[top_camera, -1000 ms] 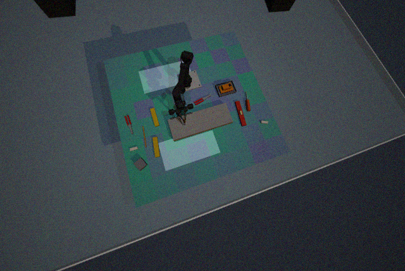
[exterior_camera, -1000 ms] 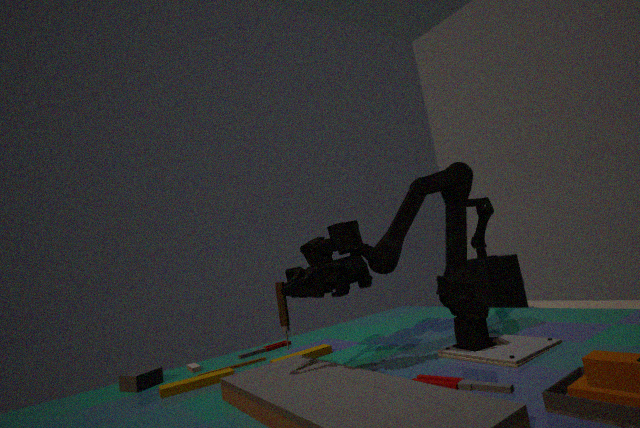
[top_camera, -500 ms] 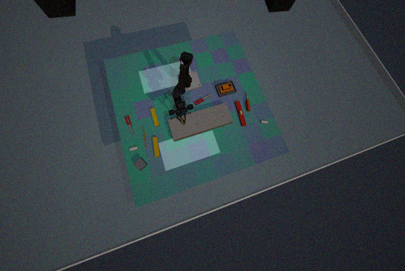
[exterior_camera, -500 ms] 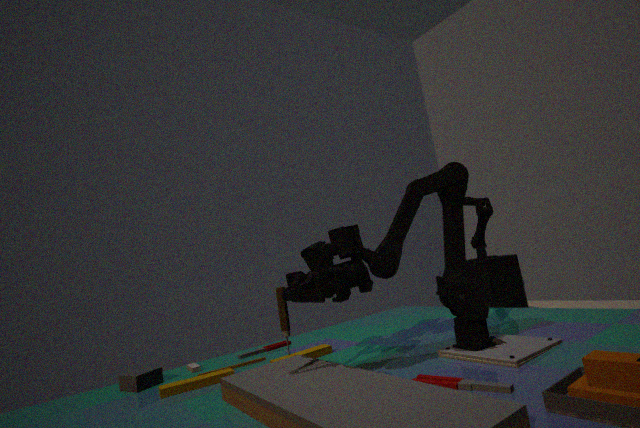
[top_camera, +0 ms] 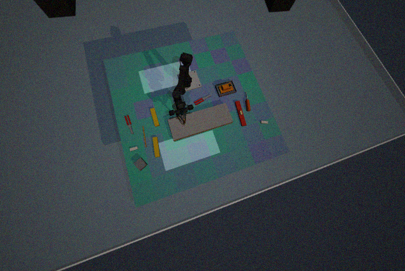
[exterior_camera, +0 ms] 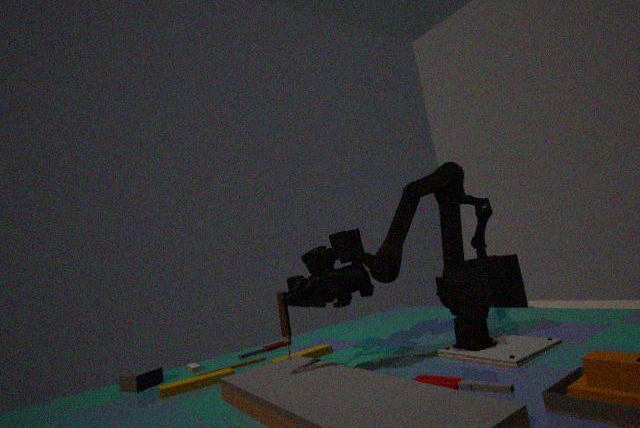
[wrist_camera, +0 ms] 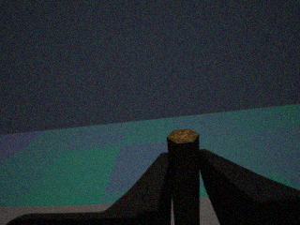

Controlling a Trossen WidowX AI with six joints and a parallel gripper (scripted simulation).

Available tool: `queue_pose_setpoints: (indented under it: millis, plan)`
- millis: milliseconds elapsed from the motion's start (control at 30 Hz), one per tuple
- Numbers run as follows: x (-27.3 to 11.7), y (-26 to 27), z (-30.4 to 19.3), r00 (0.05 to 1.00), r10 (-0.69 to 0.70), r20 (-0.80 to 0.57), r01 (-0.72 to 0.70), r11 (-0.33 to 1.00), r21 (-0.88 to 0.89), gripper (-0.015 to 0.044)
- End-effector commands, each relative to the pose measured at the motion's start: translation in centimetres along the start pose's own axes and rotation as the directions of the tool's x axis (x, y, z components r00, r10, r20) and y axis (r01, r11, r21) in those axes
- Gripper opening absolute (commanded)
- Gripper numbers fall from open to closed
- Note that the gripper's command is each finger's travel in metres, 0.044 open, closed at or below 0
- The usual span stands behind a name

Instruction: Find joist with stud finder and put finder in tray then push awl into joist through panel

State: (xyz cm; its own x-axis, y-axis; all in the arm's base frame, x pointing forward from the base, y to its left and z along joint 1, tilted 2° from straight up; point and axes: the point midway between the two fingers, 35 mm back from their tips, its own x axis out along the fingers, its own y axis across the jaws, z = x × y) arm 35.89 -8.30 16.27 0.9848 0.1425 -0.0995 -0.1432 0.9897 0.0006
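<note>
My gripper [top_camera: 183,119] [exterior_camera: 284,299] is shut on the awl [exterior_camera: 283,317] [wrist_camera: 183,136], whose brown handle stands nearly upright between the fingertips with its thin shaft pointing down. The awl's tip is at or just above the top of the grey floor panel [top_camera: 205,119] [exterior_camera: 361,387], near the panel's left end in the top view; whether it touches cannot be told. The orange stud finder [top_camera: 225,88] [exterior_camera: 610,367] lies in the dark tray [exterior_camera: 560,402], beyond the panel's right end. The joist is hidden, and no hole can be made out in the panel.
Red-handled pliers-like tool [top_camera: 199,100] [exterior_camera: 439,380] lies between tray and panel. A red level [top_camera: 240,113] and orange-handled screwdriver [top_camera: 247,104] lie right of the panel. Left are yellow bars [top_camera: 154,116] [top_camera: 155,147], a pencil [top_camera: 143,137], another red-handled tool [top_camera: 129,125] and a grey block [top_camera: 140,164].
</note>
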Motion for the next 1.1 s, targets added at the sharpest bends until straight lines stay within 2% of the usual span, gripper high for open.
queue_pose_setpoints:
  millis: [0,1067]
  plan:
    - [0.0,0.0,-0.4,1.0,-0.003,-0.001,0.003,1.0,-0.005,0.0]
    - [0.2,0.0,-3.9,1.0,-0.003,-0.002,0.003,1.0,-0.004,0.0]
